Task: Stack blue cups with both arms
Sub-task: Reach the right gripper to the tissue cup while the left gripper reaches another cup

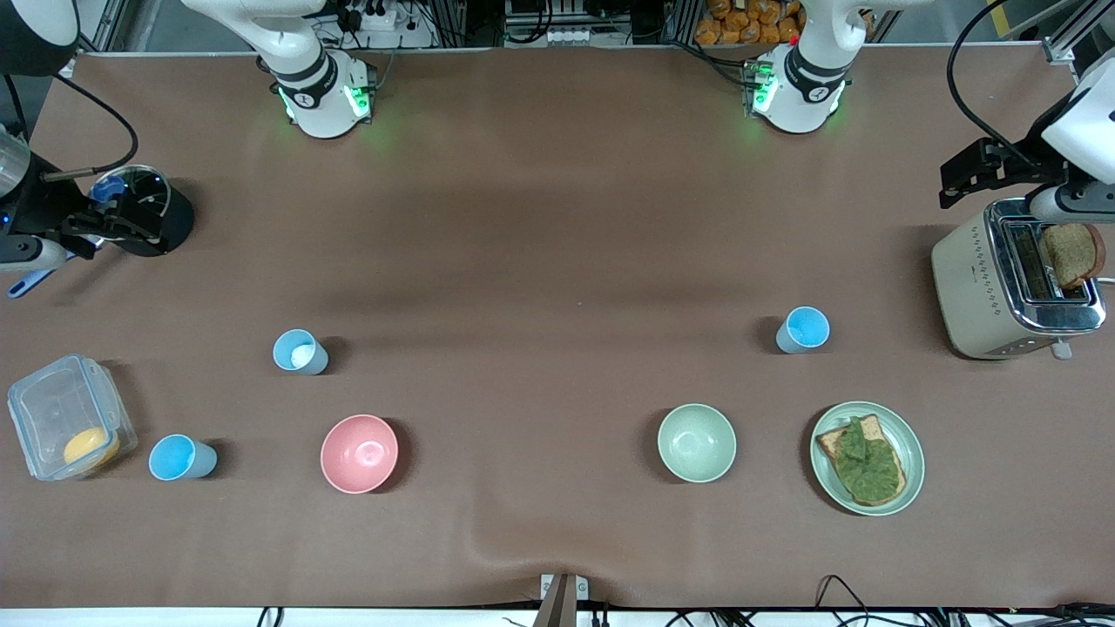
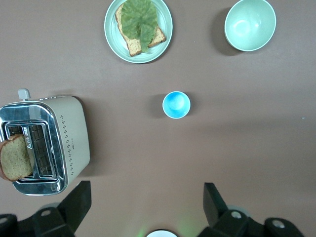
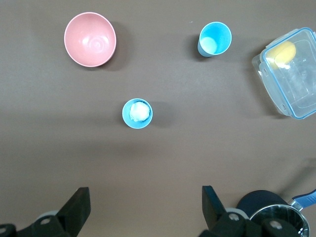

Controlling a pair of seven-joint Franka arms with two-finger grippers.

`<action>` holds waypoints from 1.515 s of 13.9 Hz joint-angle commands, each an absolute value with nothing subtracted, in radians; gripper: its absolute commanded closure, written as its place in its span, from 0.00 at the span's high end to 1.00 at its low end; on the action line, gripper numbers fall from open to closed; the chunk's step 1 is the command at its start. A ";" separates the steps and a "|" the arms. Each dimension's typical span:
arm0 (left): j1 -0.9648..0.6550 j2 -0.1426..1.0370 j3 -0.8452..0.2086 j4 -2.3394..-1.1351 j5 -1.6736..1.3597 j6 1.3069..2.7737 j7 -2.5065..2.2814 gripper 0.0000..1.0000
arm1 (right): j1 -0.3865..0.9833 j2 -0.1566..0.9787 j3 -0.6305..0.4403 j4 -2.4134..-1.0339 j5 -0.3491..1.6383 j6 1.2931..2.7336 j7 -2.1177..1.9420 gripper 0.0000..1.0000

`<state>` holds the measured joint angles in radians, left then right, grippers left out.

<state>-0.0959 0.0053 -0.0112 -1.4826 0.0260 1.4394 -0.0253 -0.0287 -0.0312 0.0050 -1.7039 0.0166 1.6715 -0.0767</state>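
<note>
Three blue cups stand upright and apart on the brown table. A paler one with a whitish inside (image 1: 300,352) (image 3: 137,113) and a sky-blue one (image 1: 181,458) (image 3: 215,39) are toward the right arm's end. Another sky-blue one (image 1: 802,330) (image 2: 176,104) is toward the left arm's end. My left gripper (image 2: 145,192) is open and empty, high over bare table between its base and that cup. My right gripper (image 3: 144,195) is open and empty, high over bare table near the paler cup. Both grippers are in the front view.
A pink bowl (image 1: 359,453) and a green bowl (image 1: 696,442) sit nearer the front camera. A plate (image 1: 913,453) holds toast with lettuce. A toaster (image 1: 984,287) holds a bread slice. A clear box (image 1: 52,409) and a black pot (image 1: 152,213) stand at the right arm's end.
</note>
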 commanded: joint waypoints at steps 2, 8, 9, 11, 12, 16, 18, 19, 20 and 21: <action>-0.098 0.009 -0.012 -1.473 0.043 1.437 -0.005 1.00 | -0.020 -0.029 0.002 -1.690 0.018 1.658 -0.063 1.00; -0.098 0.009 -0.012 -1.474 0.043 1.437 -0.003 1.00 | -0.020 -0.029 0.002 -1.690 0.018 1.658 -0.063 1.00; -0.100 0.011 -0.012 -1.476 0.043 1.437 -0.003 1.00 | -0.020 -0.029 0.002 -1.690 0.018 1.658 -0.063 1.00; -0.100 0.011 -0.012 -1.476 0.043 1.437 -0.003 1.00 | -0.021 -0.029 0.002 -1.690 0.018 1.658 -0.063 1.00; -0.100 0.009 -0.012 -1.477 0.044 1.437 -0.003 1.00 | -0.020 -0.029 0.002 -1.690 0.018 1.658 -0.063 1.00; -0.101 0.012 -0.011 -1.476 0.049 1.436 0.000 1.00 | -0.021 -0.029 0.002 -1.690 0.018 1.658 -0.061 1.00; -0.104 0.018 -0.012 -1.476 0.054 1.436 0.001 1.00 | -0.021 -0.028 0.002 -1.690 0.018 1.658 -0.063 1.00; -0.106 0.031 -0.012 -1.473 0.054 1.436 0.002 1.00 | -0.020 -0.028 0.002 -1.690 0.017 1.657 -0.063 1.00; -0.109 0.040 -0.012 -1.471 0.054 1.436 -0.008 1.00 | -0.020 -0.028 0.002 -1.690 0.017 1.657 -0.061 1.00; -0.112 0.041 -0.014 -1.473 0.055 1.436 -0.009 1.00 | -0.020 -0.026 0.002 -1.690 0.018 1.657 -0.058 1.00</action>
<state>-0.1022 0.0260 -0.0115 -1.4840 0.0261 1.4393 -0.0243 -0.0287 -0.0311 0.0050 -1.7039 0.0166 1.6701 -0.0767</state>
